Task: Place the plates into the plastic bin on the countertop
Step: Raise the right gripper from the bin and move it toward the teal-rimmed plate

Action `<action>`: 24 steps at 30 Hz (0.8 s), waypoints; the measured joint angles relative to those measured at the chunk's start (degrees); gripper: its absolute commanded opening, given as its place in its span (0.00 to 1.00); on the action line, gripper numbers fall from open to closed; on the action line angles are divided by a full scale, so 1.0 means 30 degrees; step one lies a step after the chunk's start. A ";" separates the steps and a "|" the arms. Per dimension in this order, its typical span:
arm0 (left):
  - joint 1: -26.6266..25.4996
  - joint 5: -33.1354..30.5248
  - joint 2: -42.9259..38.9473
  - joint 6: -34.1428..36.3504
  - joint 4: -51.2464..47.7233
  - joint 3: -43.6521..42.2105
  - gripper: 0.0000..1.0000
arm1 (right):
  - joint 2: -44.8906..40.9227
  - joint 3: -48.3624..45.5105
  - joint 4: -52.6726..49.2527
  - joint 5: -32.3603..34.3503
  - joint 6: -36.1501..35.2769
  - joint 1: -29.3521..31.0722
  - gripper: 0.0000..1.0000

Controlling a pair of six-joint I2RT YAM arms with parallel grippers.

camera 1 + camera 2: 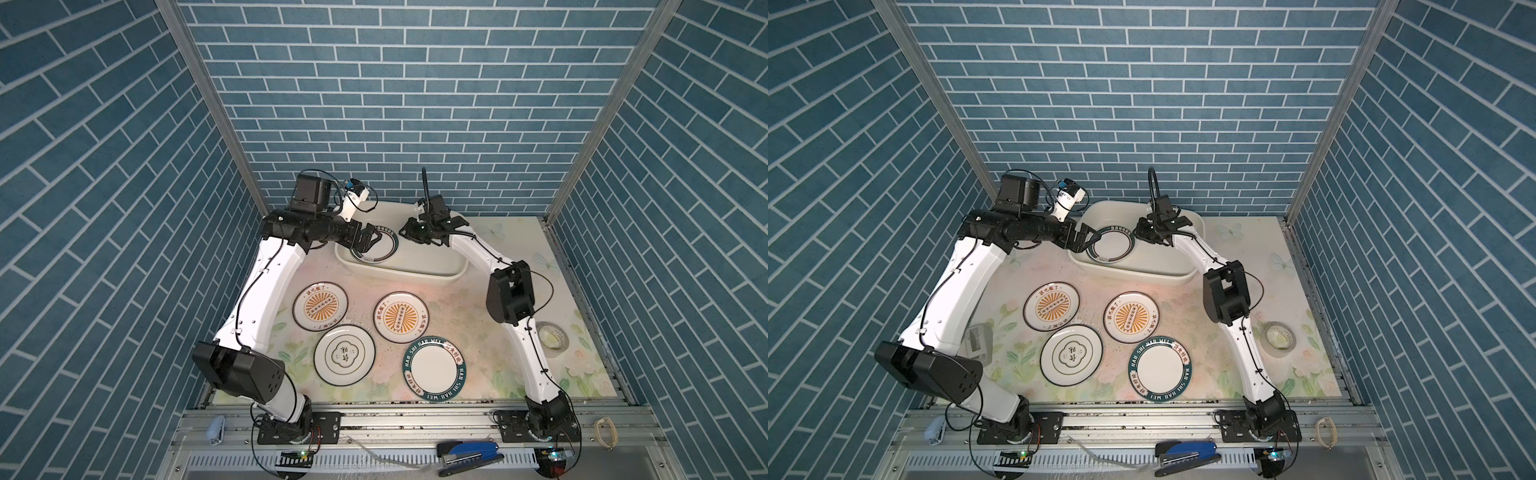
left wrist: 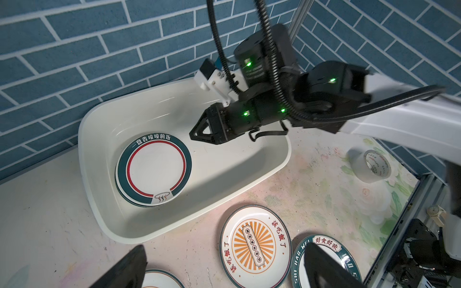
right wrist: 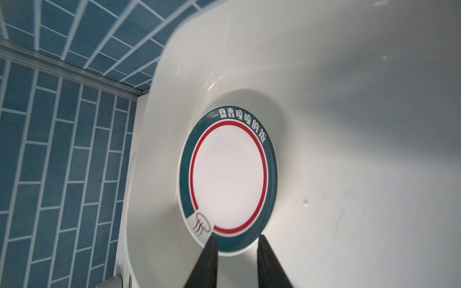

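The plastic bin [image 1: 399, 273] [image 1: 1133, 275] [image 2: 174, 224] [image 3: 324, 74] stands at the back of the countertop [image 1: 469, 316]. In its left end lies a plate with a green-and-red ring [image 1: 374, 248] [image 1: 1109, 246] [image 2: 154, 169] [image 3: 228, 179], and another plate's rim shows under it. My right gripper [image 1: 402, 231] [image 2: 193, 134] [image 3: 235, 239] hovers at that plate's edge, jaws slightly apart and holding nothing. My left gripper [image 1: 372, 241] [image 1: 1094, 240] [image 2: 225, 246] stands wide open and empty over the bin's left rim. Two sunburst plates [image 1: 320, 306] [image 1: 400, 317], a clover plate [image 1: 344, 354] and a green-banded plate [image 1: 434, 368] lie on the countertop.
A tape roll [image 1: 552, 336] [image 2: 374, 165] sits at the right, beside my right arm. A blue stapler [image 1: 469, 455] lies on the front rail. A small white object [image 1: 976, 340] rests by my left arm. Blue tiled walls close in the back and both sides.
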 measured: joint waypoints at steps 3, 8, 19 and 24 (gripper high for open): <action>0.0000 0.0000 -0.0102 0.0131 -0.0036 0.0095 0.99 | -0.4983 -0.3869 0.0124 0.0299 -0.0714 -0.0321 0.35; 0.0000 0.0160 -0.0335 0.0357 -0.0168 0.0131 1.00 | -1.2743 -0.9792 0.0452 0.0233 -0.1545 -0.0874 0.38; 0.0000 0.1989 -0.0750 0.0816 -0.0750 -0.0430 0.99 | -2.5507 -2.5696 0.0175 -0.0911 0.0794 -0.0947 0.43; 0.0000 0.3366 -0.1348 0.0933 -0.0670 -0.1923 1.00 | -3.0359 -3.1183 0.0481 -0.1239 0.3060 -0.0947 0.44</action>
